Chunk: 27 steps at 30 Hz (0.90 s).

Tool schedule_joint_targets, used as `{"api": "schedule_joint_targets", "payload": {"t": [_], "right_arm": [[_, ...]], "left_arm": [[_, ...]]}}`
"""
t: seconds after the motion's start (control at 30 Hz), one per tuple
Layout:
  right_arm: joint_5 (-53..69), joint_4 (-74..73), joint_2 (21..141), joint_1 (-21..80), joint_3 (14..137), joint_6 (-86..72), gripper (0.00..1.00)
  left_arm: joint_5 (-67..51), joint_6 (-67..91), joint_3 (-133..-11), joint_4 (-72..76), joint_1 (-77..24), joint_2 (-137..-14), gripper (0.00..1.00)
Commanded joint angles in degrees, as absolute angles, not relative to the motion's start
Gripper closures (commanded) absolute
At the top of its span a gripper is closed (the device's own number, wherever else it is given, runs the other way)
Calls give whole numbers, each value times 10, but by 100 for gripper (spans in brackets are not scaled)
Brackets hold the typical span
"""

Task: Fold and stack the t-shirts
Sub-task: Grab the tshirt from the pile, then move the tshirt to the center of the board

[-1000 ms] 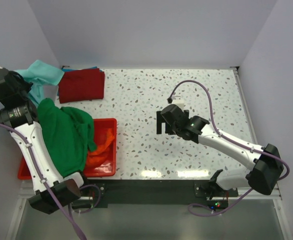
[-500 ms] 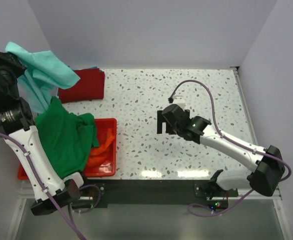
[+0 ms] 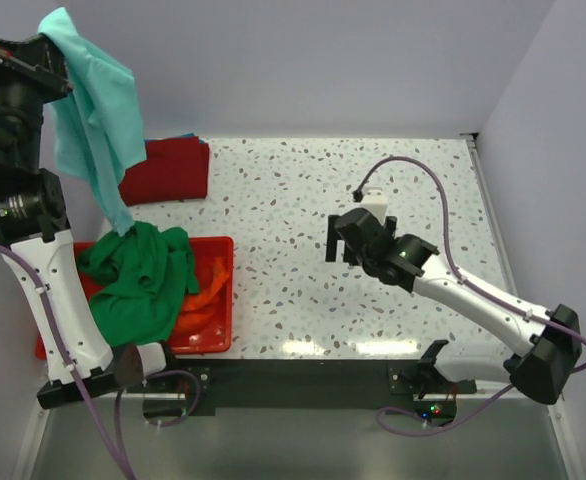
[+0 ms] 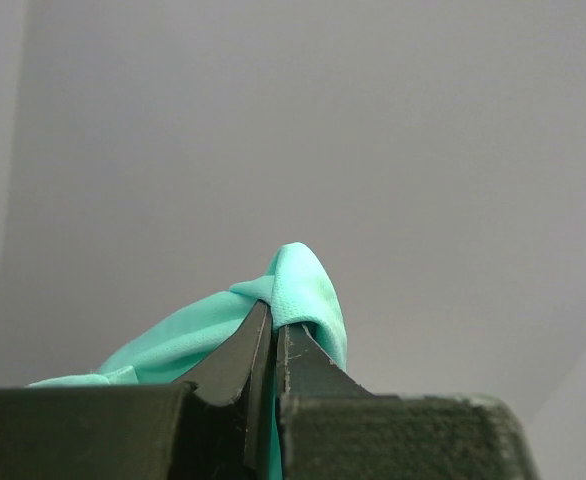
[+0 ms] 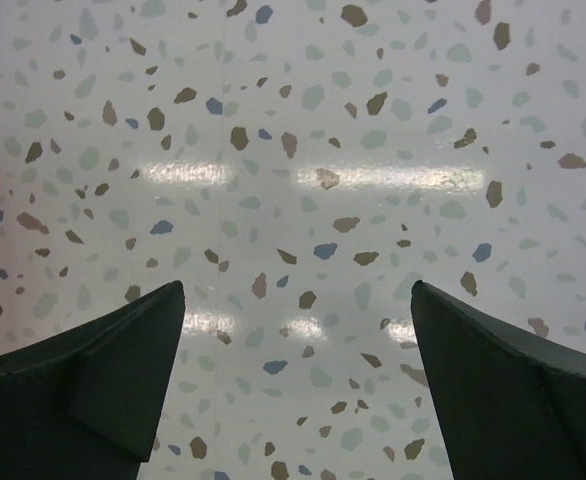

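Observation:
My left gripper (image 3: 51, 40) is raised high at the far left, shut on a teal t-shirt (image 3: 93, 110) that hangs down from it toward the bin. In the left wrist view the teal t-shirt (image 4: 308, 295) bulges over the closed fingertips (image 4: 273, 318). A bright green t-shirt (image 3: 138, 285) is heaped in the red bin (image 3: 223, 300), over an orange one (image 3: 205, 295). A dark red t-shirt (image 3: 168, 172) lies folded at the back left, with a blue edge (image 3: 183, 137) showing behind it. My right gripper (image 3: 349, 240) hovers open above the bare table's middle (image 5: 298, 290).
The red bin sits at the table's near left edge beside my left arm's base. Grey walls close the table in at the back and on both sides. The speckled table top (image 3: 303, 190) stretches from the bin to the right wall.
My left gripper has risen with the teal t-shirt, pulling it up off the pile until it hangs long. The green t-shirt has slumped lower in the bin. My right arm shifted slightly right.

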State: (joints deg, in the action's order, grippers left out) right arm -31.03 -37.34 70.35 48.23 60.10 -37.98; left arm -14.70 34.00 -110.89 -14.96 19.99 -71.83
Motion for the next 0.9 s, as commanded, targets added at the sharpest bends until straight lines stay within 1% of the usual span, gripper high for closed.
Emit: {"api": "schedule_joint_targets", "payload": {"t": [0.0,0.1,0.13,0.2,0.23,0.3,0.33,0.4,0.5,0.57,0.67,0.7,0.73,0.77,0.8,0.83,0.87], "right_arm": [[-387,-400,660,467,627,-389,1],[-401,-415,635,444,631,-381,1],[-405,-418,624,438,632,-374,1],[-420,-431,612,425,635,-370,1],[-427,-437,599,421,638,-367,1],[-441,-453,585,414,647,-366,1],[-456,-457,576,413,649,-365,1],[-470,-470,555,412,657,-365,1],[-494,-490,532,410,663,-364,1],[-511,-510,517,410,657,-369,1],[-515,-533,501,409,646,-389,1],[-512,-539,491,410,639,-396,1],[-511,-544,487,409,635,-412,1],[-502,-552,483,410,628,-419,1],[-498,-554,476,409,622,-425,1],[-491,-553,475,410,617,-425,1],[-483,-551,476,410,608,-425,1]], "left_arm": [[-177,363,-1120,-76,146,-722,100],[-150,336,-1140,-78,80,-746,100],[-136,324,-1150,-95,33,-755,100],[-93,289,-1184,-115,-23,-788,100],[-78,276,-1196,-134,-81,-801,100],[-29,244,-1215,-148,-140,-831,100],[-14,235,-1226,-154,-193,-840,100],[19,215,-1231,-156,-260,-862,100],[40,212,-1220,-153,-318,-888,100],[35,214,-1201,-149,-333,-896,100],[24,232,-1102,-113,-343,-889,99],[35,238,-1042,-108,-343,-889,89],[51,241,-1020,-126,-343,-894,61],[73,243,-1006,-151,-343,-921,45],[123,254,-997,-223,-342,-940,32],[146,259,-998,-260,-342,-960,24],[158,262,-998,-291,-342,-979,19]]}}
